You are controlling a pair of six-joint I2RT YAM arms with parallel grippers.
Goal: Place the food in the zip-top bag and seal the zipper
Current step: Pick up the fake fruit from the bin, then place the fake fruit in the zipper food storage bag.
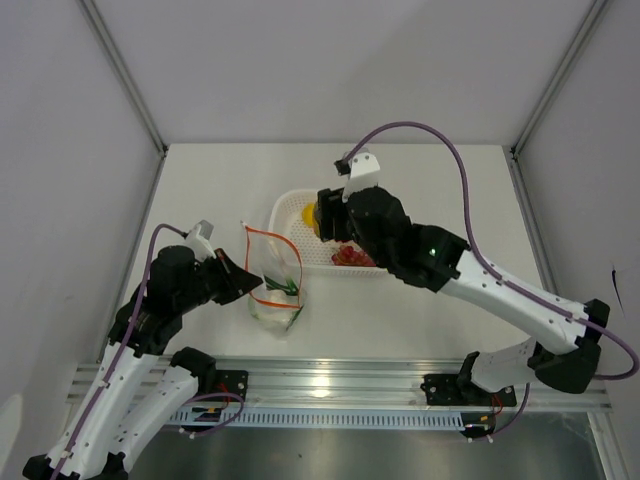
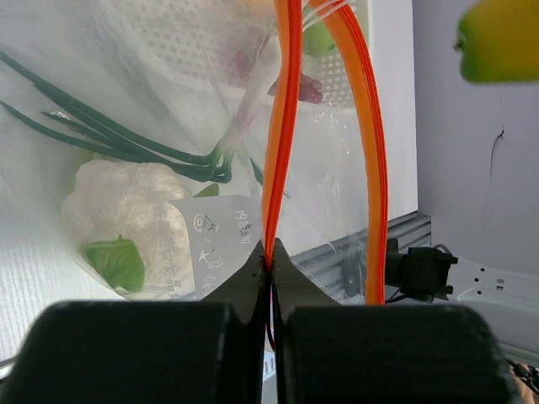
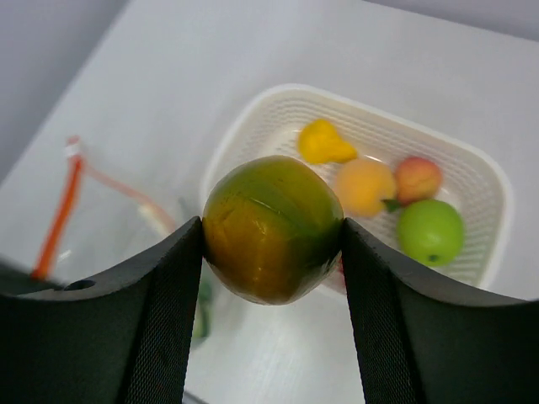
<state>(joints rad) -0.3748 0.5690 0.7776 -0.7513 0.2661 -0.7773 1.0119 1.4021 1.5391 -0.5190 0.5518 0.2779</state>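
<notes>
Left gripper [image 2: 271, 259] pinches shut on the zipper [image 2: 284, 126], propping the bag [image 1: 272, 278] mouth open, cauliflower [image 2: 126, 202] inside. Right gripper [image 3: 271, 244] clamps a yellow-green fruit [image 3: 269, 210] above the basket [image 3: 484, 168]. We judge it's headed for the bag, down-left of that hand.

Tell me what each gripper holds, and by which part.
The left gripper pinches the zip-top bag by one side of its zipper. The right gripper clamps a yellow-green fruit across its middle.
</notes>
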